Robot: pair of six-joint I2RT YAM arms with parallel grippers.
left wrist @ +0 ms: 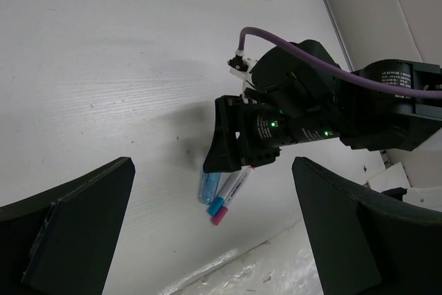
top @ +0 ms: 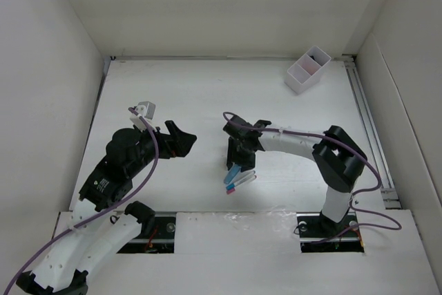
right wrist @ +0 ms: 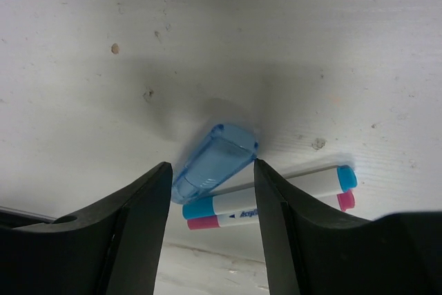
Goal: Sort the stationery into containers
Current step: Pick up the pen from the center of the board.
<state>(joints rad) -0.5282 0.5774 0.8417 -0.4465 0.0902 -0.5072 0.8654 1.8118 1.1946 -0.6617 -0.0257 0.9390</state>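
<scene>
A see-through blue stubby piece point(right wrist: 215, 157) lies on the white table, with two white markers beside it, one blue-capped point(right wrist: 276, 197) and one pink-capped point(right wrist: 203, 223). My right gripper point(right wrist: 213, 170) is down over the blue piece, open, a finger close on each side. The right fingertip point(right wrist: 261, 167) is at its corner. From above, the same cluster point(top: 235, 177) sits just under the right gripper point(top: 237, 160). The white three-compartment container point(top: 308, 69) stands far off at the back right. My left gripper point(top: 181, 139) hovers open and empty to the left, its fingers point(left wrist: 69, 233) framing the scene.
White walls enclose the table on three sides. A metal rail point(top: 369, 129) runs along the right edge. A raised white ledge point(top: 228, 222) crosses the near edge just in front of the markers. The right arm's purple cable point(top: 297, 132) loops over its forearm.
</scene>
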